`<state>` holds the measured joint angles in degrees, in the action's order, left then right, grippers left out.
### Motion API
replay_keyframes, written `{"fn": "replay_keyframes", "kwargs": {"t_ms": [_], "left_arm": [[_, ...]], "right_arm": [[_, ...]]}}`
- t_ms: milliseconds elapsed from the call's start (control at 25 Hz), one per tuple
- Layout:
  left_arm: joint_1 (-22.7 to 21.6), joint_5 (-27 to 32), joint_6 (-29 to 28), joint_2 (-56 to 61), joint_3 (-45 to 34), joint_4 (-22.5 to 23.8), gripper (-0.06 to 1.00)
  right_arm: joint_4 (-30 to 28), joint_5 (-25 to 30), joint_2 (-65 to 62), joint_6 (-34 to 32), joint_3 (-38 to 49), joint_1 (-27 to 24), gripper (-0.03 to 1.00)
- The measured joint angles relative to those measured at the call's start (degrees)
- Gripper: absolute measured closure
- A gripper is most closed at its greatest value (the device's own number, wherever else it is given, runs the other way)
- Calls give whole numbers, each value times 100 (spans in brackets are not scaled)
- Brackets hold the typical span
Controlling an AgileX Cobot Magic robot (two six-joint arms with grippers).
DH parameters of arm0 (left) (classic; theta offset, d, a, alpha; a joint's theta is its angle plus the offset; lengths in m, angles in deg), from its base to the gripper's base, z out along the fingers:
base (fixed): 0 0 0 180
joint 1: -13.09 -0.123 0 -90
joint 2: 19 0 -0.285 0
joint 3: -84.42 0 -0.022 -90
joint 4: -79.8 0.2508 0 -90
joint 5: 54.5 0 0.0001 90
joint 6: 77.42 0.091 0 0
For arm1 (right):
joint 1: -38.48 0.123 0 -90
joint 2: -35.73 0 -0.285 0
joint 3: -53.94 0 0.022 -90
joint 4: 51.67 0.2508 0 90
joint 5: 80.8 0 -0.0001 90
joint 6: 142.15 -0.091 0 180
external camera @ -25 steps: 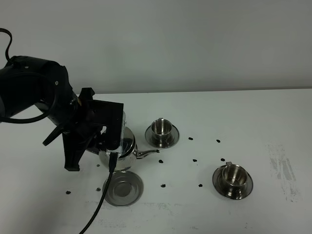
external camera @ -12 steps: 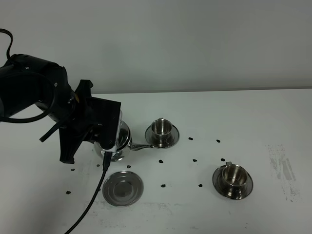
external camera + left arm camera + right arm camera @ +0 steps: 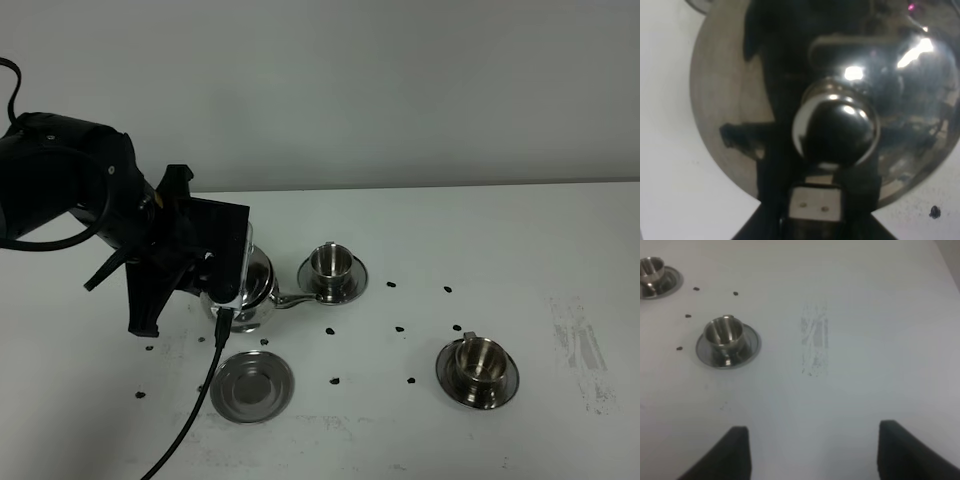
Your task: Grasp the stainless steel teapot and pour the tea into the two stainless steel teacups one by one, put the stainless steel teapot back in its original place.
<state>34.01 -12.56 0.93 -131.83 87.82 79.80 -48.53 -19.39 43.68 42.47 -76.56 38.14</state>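
Observation:
My left gripper (image 3: 226, 292) is shut on the stainless steel teapot (image 3: 252, 296) and holds it above the table, left of the far teacup (image 3: 333, 262). The thin spout (image 3: 293, 299) points at that cup and ends by its saucer rim. In the left wrist view the domed lid and knob (image 3: 835, 127) fill the picture, with the gripper (image 3: 815, 202) dark beneath. The empty ringed saucer (image 3: 252, 385) lies in front of the teapot. The second teacup (image 3: 478, 362) stands at the right, and also shows in the right wrist view (image 3: 725, 334). My right gripper (image 3: 815, 452) is open and empty.
Small black specks (image 3: 399, 328) lie scattered on the white table between the cups and around the empty saucer. A black cable (image 3: 200, 400) hangs from the left arm past the saucer's left side. A grey scuffed patch (image 3: 815, 337) marks the table at the right.
The left gripper has carried the teapot away from above the empty saucer, back toward the far teacup. The spout now reaches that cup's saucer. The right arm has not moved.

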Motion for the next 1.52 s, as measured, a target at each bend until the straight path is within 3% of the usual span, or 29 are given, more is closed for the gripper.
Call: {"fn": "replay_keyframes", "kwargs": {"t_ms": [280,480,960,1240,1520], "left_arm": [[-398,23,551,0,43,-681,68],[-560,356,687,-284,632,-1010,68],[-750,1056,690,-1572,2440,-750,68],[-949,1153,660,-1712,2626,-576,68],[-1103,701,853,-1780,2649,-586,68]], "right_arm": [[0,0,0,0,0,0,41],[0,0,0,0,0,0,41],[0,0,0,0,0,0,41],[0,0,0,0,0,0,41],[0,0,0,0,0,0,41]]}}
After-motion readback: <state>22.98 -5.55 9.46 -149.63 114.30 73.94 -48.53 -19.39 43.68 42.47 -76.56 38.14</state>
